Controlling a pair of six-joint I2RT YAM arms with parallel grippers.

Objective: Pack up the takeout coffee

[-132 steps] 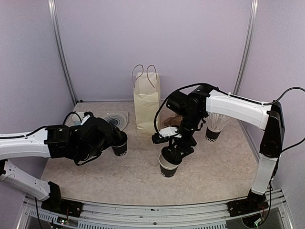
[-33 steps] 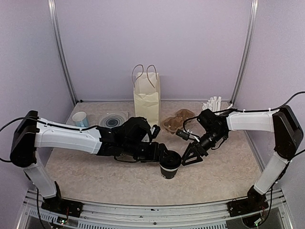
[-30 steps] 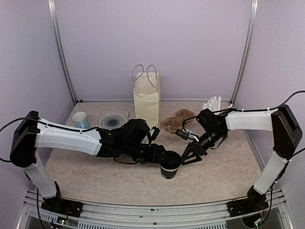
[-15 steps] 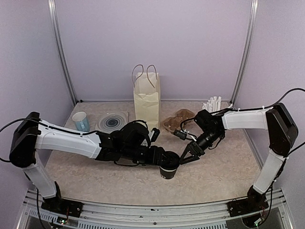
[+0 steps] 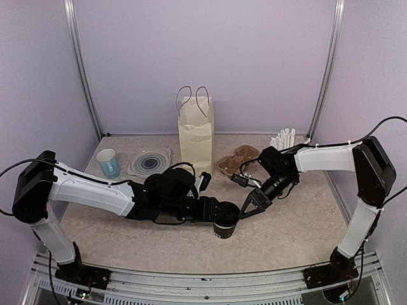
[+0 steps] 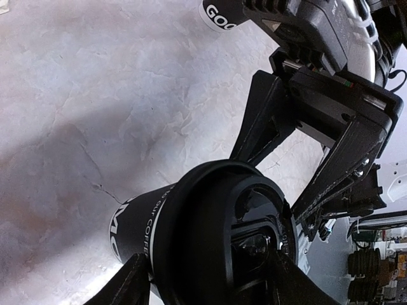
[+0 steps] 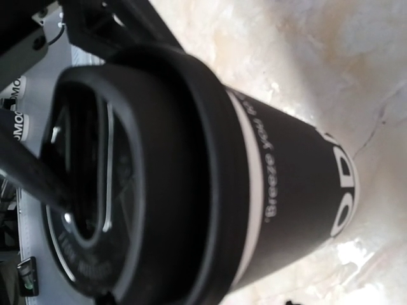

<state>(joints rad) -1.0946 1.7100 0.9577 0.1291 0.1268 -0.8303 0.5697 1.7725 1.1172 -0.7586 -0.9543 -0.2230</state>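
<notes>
One takeout coffee cup (image 5: 226, 227), black with white lettering and a black lid, stands upright on the table at centre front. My left gripper (image 5: 218, 213) reaches it from the left and is closed on its sides just under the lid. In the left wrist view the cup (image 6: 191, 229) sits between my left fingers (image 6: 130, 283). My right gripper (image 5: 245, 206) is half open at the right side of the cup's lid; its fingers (image 6: 264, 117) show behind the cup. The cup (image 7: 273, 184) fills the right wrist view. The second lidded cup is hidden.
A cream paper bag (image 5: 196, 136) stands at the back centre. A brown cardboard cup carrier (image 5: 232, 160) lies to its right. White straws (image 5: 284, 136) stick up behind my right arm. A blue cup (image 5: 108, 162) and a round stack of lids (image 5: 151, 162) sit back left. A black lettered cup (image 6: 219, 9) stands beyond.
My left arm has moved to the right and lower, and its gripper is now at the cup. My right gripper has stayed at the cup. The cup has not moved.
</notes>
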